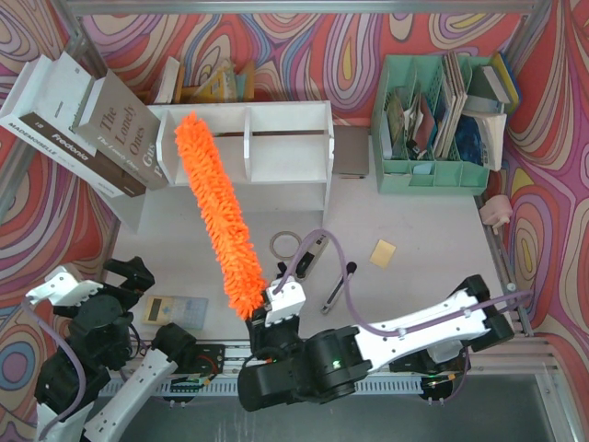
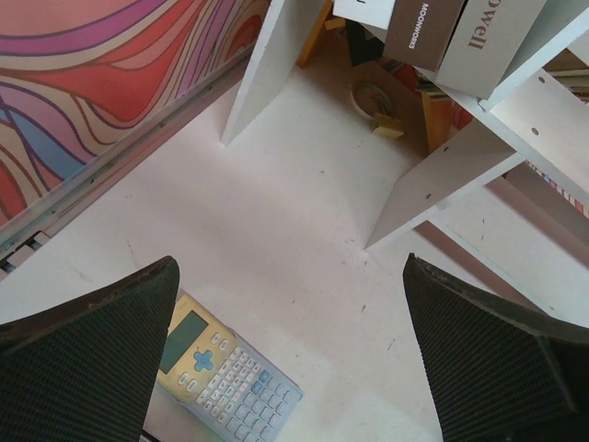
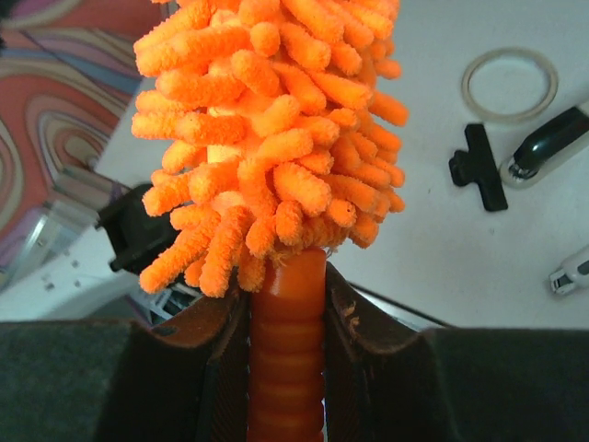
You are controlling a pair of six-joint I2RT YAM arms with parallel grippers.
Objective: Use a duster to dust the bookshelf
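Near the front middle of the table [image 1: 433,230], the right gripper [image 1: 276,308] is clamped on the ribbed orange handle of the duster [image 1: 216,212]. The wrist view shows its dark fingers [image 3: 386,387] pressed against both sides of the handle just below the fluffy head.

From that grip the duster slants up and away to the left. Its bright orange chenille head lies across the left compartment of the white bookshelf [image 1: 285,138], and the tip reaches the shelf's far edge. Whether the fibres actually touch the wood cannot be told from above.

At the left, the left gripper [image 2: 290,262] hangs wide open with nothing in it. Its two black textured fingers [image 2: 92,359] stand well apart above the tabletop. A calculator [image 2: 225,368] lies flat below them, nearer the left finger, and the shelf's white side panels rise just beyond.

Three large books [image 1: 83,129] lean tilted against the left end of the bookshelf. A mint-green file organizer [image 1: 433,175] stuffed with papers stands well apart to the shelf's right.

On the bare table between the shelf and the right arm lie a tape ring [image 1: 285,244], a black binder clip [image 3: 479,166], a black-and-silver tool [image 1: 308,258] and a yellow sticky note [image 1: 382,253].
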